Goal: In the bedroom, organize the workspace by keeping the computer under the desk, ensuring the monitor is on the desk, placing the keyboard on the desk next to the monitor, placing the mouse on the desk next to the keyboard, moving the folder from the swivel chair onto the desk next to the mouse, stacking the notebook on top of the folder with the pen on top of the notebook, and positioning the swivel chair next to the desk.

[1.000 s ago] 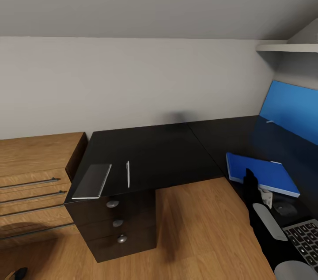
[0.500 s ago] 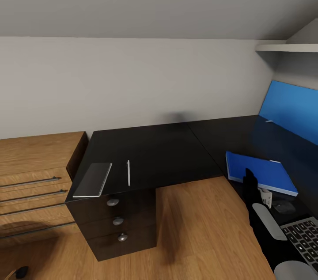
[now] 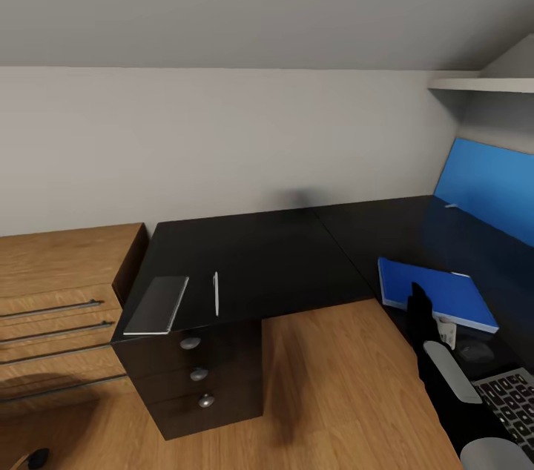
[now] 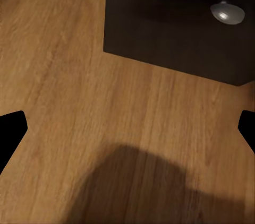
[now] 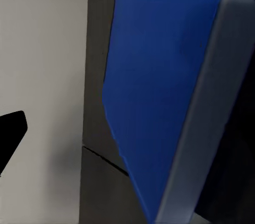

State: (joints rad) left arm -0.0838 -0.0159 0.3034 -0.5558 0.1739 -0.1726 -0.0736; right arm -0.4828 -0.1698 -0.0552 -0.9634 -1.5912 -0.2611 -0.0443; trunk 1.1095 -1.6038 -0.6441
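Observation:
The desk [image 3: 274, 255] has a glossy black L-shaped top. On its left end lie the grey notebook [image 3: 156, 305] and, just right of it, the white pen [image 3: 216, 292]. On the right wing lies the blue folder [image 3: 437, 292], with the small black mouse [image 3: 475, 349] and the keyboard [image 3: 515, 399] nearer to me. My right gripper [image 3: 417, 305] points up at the folder's near edge, holding nothing; one dark fingertip [image 5: 10, 131] sits at the right wrist view's edge. My left gripper [image 4: 127, 128] hangs open over the wood floor by the drawer unit [image 4: 175, 22].
A light-wood chest of drawers [image 3: 59, 299] stands against the desk's left end. The dark drawer unit [image 3: 196, 373] with round knobs sits under that end. A blue wall panel [image 3: 486, 188] and a white shelf [image 3: 482, 84] are at the right. Wood floor [image 3: 334, 381] lies inside the L.
The head view has drifted a few pixels. Notebook, pen, folder and my right arm stay where they were.

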